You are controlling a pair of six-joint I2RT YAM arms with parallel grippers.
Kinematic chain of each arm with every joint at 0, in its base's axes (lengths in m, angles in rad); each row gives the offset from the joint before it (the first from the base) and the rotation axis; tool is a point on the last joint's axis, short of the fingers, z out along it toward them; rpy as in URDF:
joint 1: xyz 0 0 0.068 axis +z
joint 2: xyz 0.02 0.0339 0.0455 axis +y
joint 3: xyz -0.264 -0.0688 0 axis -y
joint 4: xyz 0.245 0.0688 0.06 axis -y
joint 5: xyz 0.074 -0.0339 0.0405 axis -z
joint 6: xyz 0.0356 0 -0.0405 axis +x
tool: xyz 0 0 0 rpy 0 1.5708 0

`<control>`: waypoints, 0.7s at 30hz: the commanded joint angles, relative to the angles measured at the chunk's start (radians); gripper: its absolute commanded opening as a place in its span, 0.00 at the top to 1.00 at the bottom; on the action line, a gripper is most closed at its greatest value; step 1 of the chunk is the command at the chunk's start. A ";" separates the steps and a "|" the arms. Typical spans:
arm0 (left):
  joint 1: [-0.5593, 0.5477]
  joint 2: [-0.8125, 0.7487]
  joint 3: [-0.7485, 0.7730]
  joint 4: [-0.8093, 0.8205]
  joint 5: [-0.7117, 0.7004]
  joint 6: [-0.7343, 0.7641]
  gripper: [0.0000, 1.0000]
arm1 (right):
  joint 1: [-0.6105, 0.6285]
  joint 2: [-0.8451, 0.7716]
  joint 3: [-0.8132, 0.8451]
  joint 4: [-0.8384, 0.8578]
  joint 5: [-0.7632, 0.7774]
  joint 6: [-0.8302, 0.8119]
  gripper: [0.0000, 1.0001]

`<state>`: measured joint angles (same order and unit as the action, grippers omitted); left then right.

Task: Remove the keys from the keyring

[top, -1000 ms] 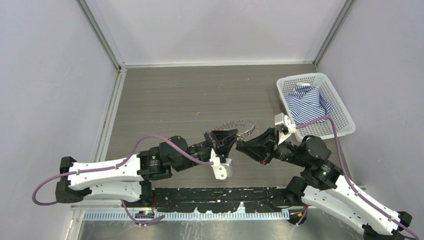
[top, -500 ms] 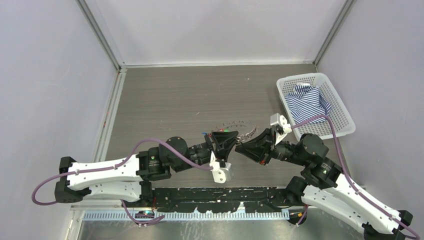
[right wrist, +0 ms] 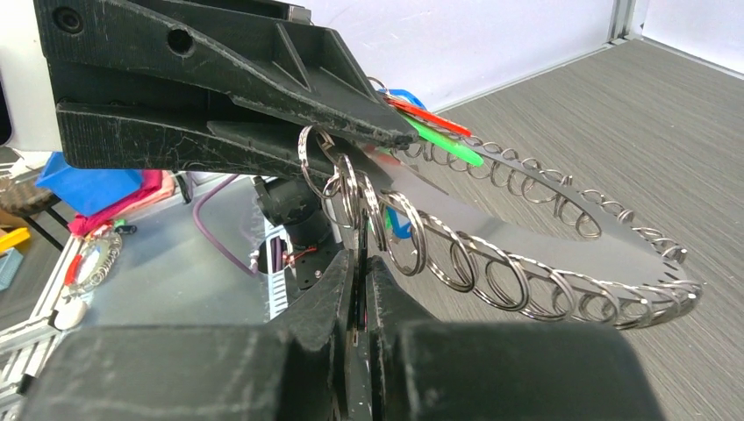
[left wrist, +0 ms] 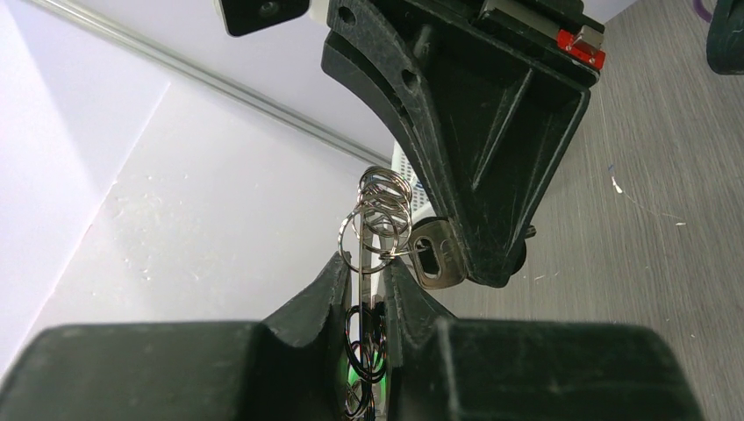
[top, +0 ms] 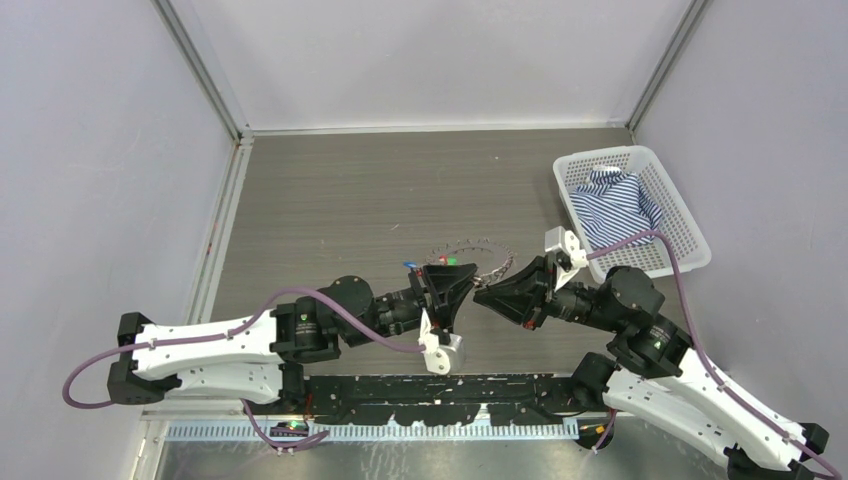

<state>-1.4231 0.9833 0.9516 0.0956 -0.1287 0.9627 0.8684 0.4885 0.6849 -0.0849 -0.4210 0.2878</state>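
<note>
Top camera first: a white plastic mesh basket (top: 700, 250) with a blue-and-white striped shirt (top: 615, 205) in it sits on the grey wood-grain bench (top: 350, 190). The silvery-grey toothed metal keyring (top: 478, 241) is just left of the basket, toward the arms. The keys (top: 441, 262), the ones with small green, red and blue plastic heads, bunch up on the ring's side away from the basket. The black left hand (top: 462, 278) and black right hand (top: 485, 294) meet tip to tip right there, the right one on the basket side.

Left wrist cam: its fingers (left wrist: 316, 298) are pressed nearly together on the keyring's thin edge. A stack of small silver wire loops (left wrist: 383, 197) sticks up above them. A dark slotted metal key (left wrist: 430, 260) sits at the right hand's tip.

Right wrist cam: the right hand's fingers (right wrist: 329, 289) are pinched together on that dark key, seen edge-on. The keyring curves away from the left hand's tip as a flat band lined with wire loops.
</note>
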 commanded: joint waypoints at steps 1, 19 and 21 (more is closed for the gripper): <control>-0.008 -0.034 0.042 0.051 0.008 0.045 1.00 | 0.001 -0.009 0.058 -0.011 0.000 -0.043 0.88; -0.014 -0.051 0.058 0.044 0.030 -0.010 1.00 | 0.001 0.021 0.074 -0.032 -0.021 -0.088 0.87; -0.014 -0.052 0.059 0.037 0.028 -0.012 1.00 | 0.001 0.025 0.081 -0.035 -0.021 -0.089 0.87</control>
<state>-1.4322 0.9718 0.9520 0.0837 -0.1234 0.9600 0.8684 0.5148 0.7193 -0.1322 -0.4450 0.2226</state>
